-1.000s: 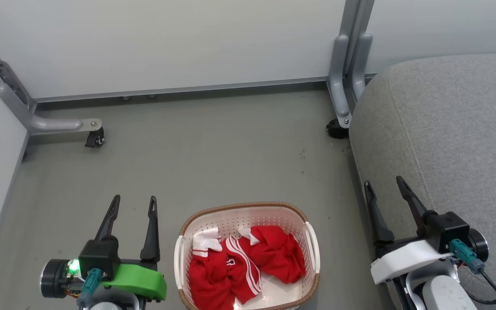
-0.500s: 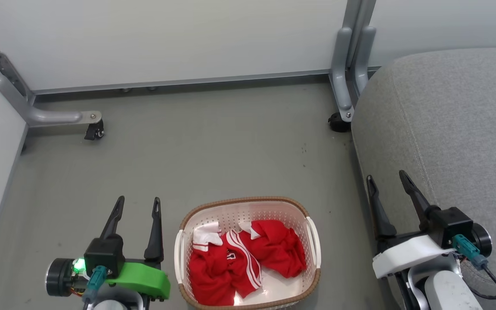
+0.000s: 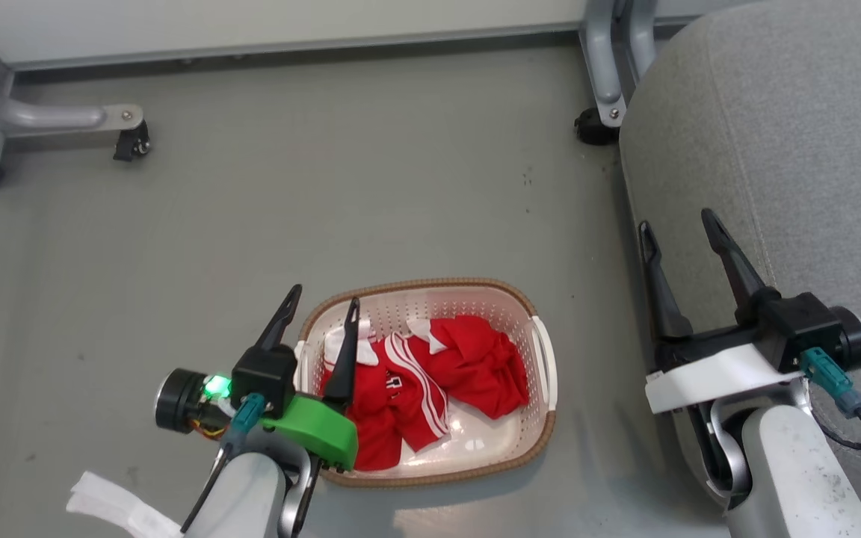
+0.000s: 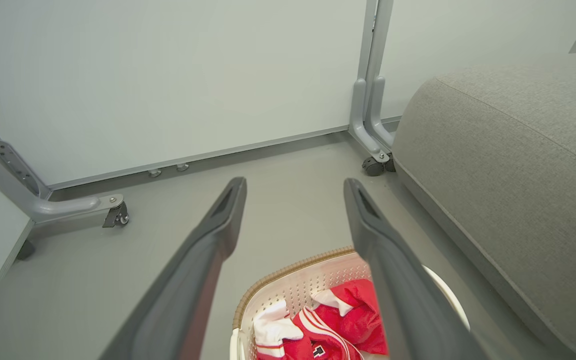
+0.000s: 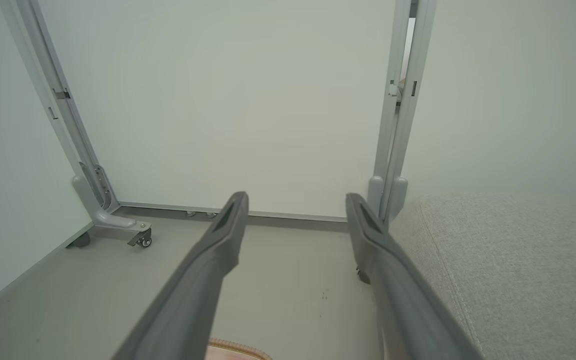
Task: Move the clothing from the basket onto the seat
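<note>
On the grey floor [image 3: 251, 187] we note the basket [image 3: 430, 285], with the red clothing [image 3: 438, 373] bunched inside it, all within the rim. Left tool [image 3: 326, 294] is spread wide over the basket's left end: in the head view one finger crosses the clothing and the other lies outside the rim; contact we cannot tell. Right tool [image 3: 676, 219] is likewise spread and empty, along the edge of the seat [image 3: 774, 112], which stands to the basket's right with a strip of floor between.

The grey floor [image 3: 341, 179] is bounded at its far edge by pale panels [image 3: 251, 19], whose two castered feet [image 3: 130, 142] are set near the far corners. The basket [image 3: 430, 284] is placed toward the near edge, and the seat [image 3: 774, 112] along the right edge.
</note>
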